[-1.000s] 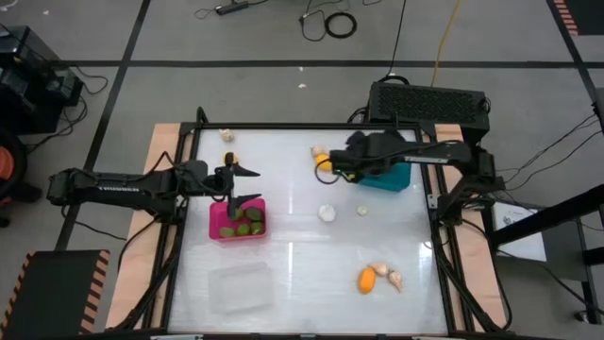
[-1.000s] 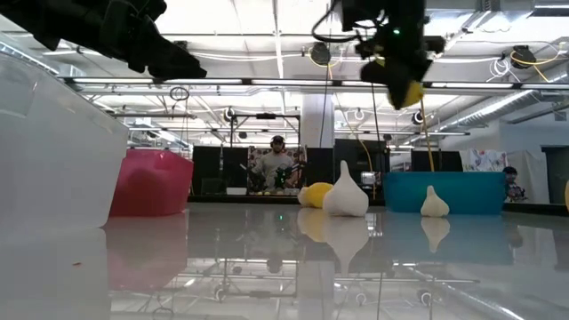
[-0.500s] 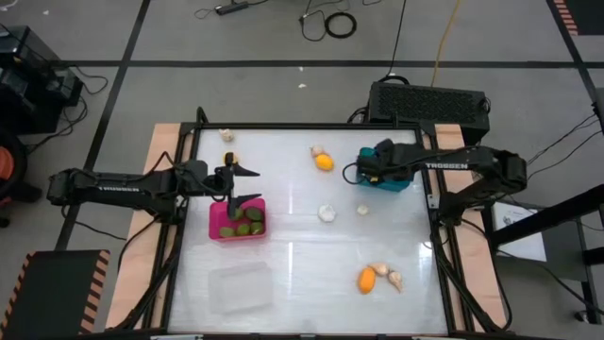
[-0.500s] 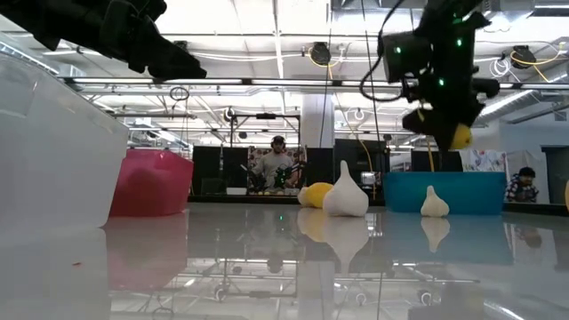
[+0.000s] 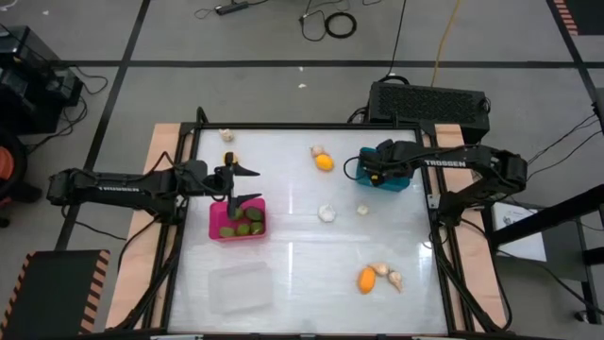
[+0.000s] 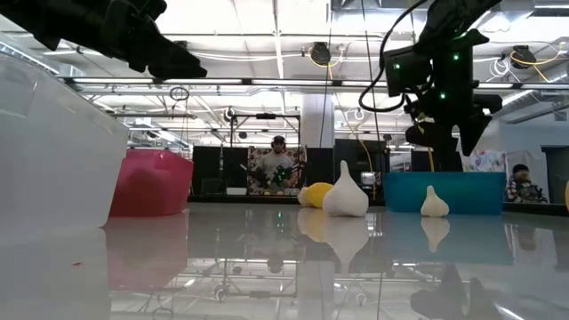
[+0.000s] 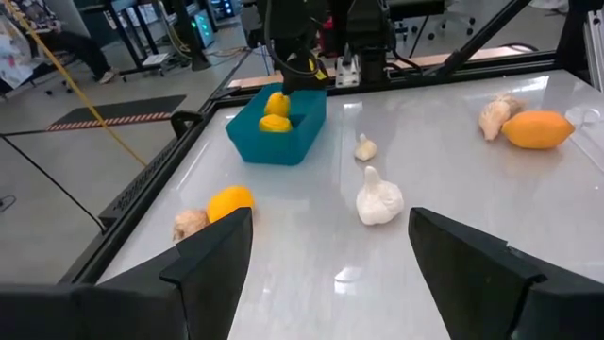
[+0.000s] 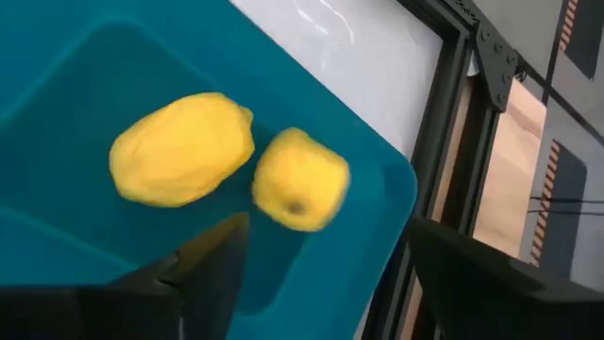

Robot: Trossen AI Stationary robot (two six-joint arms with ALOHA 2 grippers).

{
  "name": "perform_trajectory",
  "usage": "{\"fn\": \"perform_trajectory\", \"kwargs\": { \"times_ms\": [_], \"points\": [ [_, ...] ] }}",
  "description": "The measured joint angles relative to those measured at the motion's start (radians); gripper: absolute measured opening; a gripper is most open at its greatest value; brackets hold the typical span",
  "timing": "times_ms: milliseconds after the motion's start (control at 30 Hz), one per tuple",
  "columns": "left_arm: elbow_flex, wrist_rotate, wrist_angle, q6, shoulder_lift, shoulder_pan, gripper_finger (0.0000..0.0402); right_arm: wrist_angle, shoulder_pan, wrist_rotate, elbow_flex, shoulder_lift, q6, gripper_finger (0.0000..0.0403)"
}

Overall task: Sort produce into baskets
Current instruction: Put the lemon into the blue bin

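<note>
My right gripper hangs open over the teal bin at the table's far right. Two yellow fruits lie on the bin's floor below its fingers. My left gripper waits open and empty above the pink bin, which holds several olive-green fruits. The clear bin stands near the front left. Loose on the table lie an orange fruit beside a garlic bulb, two garlic bulbs at mid-table, and an orange fruit with garlic at the front right.
A small yellow fruit and a garlic bulb lie at the far left. A black frame rims the table. A black box stands behind the far right edge. A person sits beyond the table.
My right gripper has carried a yellow fruit toward the table's right edge, from beside the orange fruit to above the teal bin, and has let it go. The fruit now lies in the bin next to another yellow one.
</note>
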Motion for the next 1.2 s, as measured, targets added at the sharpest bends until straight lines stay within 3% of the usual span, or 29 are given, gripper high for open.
{"fn": "perform_trajectory", "kwargs": {
  "times_ms": [133,333,433,567,767,867,1000,1200],
  "points": [
    [0.0,-0.02,-0.024,0.022,0.0,0.0,0.0292,-0.013,0.011,0.006,0.046,-0.002,-0.008,0.029],
    [0.015,-0.244,-0.136,0.028,-0.001,0.0,0.0292,0.089,0.109,0.01,0.145,-0.044,-0.012,0.0281],
    [0.062,-0.36,-0.199,-0.014,-0.001,0.0,0.0292,0.285,0.201,0.014,0.143,-0.067,-0.028,0.0279],
    [0.147,-0.44,-0.295,-0.179,0.01,0.045,0.0292,0.602,0.342,0.008,0.095,-0.063,-0.128,0.0279],
    [0.343,-0.37,-0.603,-0.354,0.107,0.252,0.0292,1.126,0.527,0.007,0.008,0.002,-0.282,0.0279],
    [0.384,-0.322,-0.721,-0.455,0.205,0.367,0.0292,1.283,0.596,0.008,-0.004,0.062,-0.36,0.0279],
    [0.386,-0.179,-0.804,-0.557,0.354,0.507,0.0292,1.345,0.643,-0.019,-0.005,0.106,-0.484,0.0279],
    [0.386,-0.172,-0.804,-0.581,0.539,0.607,0.0292,1.363,0.667,-0.026,-0.005,0.095,-0.492,0.0279]
  ]
}}
